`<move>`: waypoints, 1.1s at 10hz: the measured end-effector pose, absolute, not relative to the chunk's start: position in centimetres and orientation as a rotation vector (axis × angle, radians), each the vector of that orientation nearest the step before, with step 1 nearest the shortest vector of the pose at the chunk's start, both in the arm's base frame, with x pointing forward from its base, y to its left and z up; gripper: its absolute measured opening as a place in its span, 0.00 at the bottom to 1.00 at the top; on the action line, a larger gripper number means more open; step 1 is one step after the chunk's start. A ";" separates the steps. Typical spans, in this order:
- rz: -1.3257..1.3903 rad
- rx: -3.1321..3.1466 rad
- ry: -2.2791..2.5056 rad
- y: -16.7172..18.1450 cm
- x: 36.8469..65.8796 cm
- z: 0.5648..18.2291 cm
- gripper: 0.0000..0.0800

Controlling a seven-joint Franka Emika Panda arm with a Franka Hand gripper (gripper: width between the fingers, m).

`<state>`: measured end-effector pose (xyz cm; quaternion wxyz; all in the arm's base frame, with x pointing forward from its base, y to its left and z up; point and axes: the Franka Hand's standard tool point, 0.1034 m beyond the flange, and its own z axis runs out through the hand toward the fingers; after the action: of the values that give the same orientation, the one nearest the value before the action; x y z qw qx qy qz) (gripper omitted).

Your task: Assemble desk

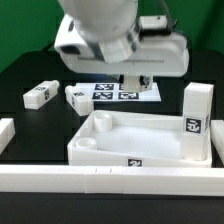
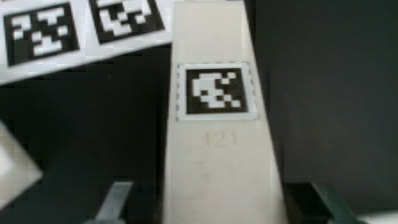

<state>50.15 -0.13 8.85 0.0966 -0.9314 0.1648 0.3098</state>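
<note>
Start at the exterior view's left. Find the first leg (image 1: pixel 40 95) and the second leg (image 1: pixel 78 97) lying flat on the dark surface (image 1: pixel 20 75), near each other but apart, behind the top. Count both as not yet fitted.

Move on to the marker board (image 1: pixel 112 93), just beside the second leg. Find the gripper (image 1: pixel 136 84) hanging over the board's end toward the exterior view's right. Confirm in the wrist view: gripper (image 2: pixel 222 205) clenched on a third leg (image 2: pixel 217 140), fingers (image 2: pixel 119 200) against its two long sides, tag facing the camera. Cannot tell whether this leg rests on the surface or hangs clear of it.

Locate the top (image 1: pixel 110 152) in front of the board and behind the front rail (image 1: pixel 110 178), sockets facing up. Note the empty socket (image 1: pixel 88 147) at its near corner on the exterior view's left.

Finish at the exterior view's right: fourth leg (image 1: pixel 196 120) upright at the top's near corner, judged seated in its socket.

Read progress as one leg of four fitted, one in hand, two waiting. Treat carrying, aligning and seating of three legs as outstanding.
</note>
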 end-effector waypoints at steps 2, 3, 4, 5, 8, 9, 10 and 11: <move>0.823 -2.781 0.489 -0.4 51.9 11.1 0.36; 0.739 -2.803 0.488 -0.5 53.3 12.4 0.36; 0.630 -2.835 0.492 -0.4 54.1 12.8 0.36; 0.509 -2.870 0.503 -0.3 54.1 12.4 0.36; 0.225 -2.939 0.502 -0.3 54.9 12.5 0.36; 0.139 -2.968 0.463 -0.6 55.7 13.5 0.36; 0.089 -2.968 0.453 -0.9 56.3 14.8 0.36; -0.001 -2.972 0.452 -1.3 57.4 15.8 0.36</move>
<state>57.40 -1.28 15.78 0.0676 -0.9864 0.1500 -0.0005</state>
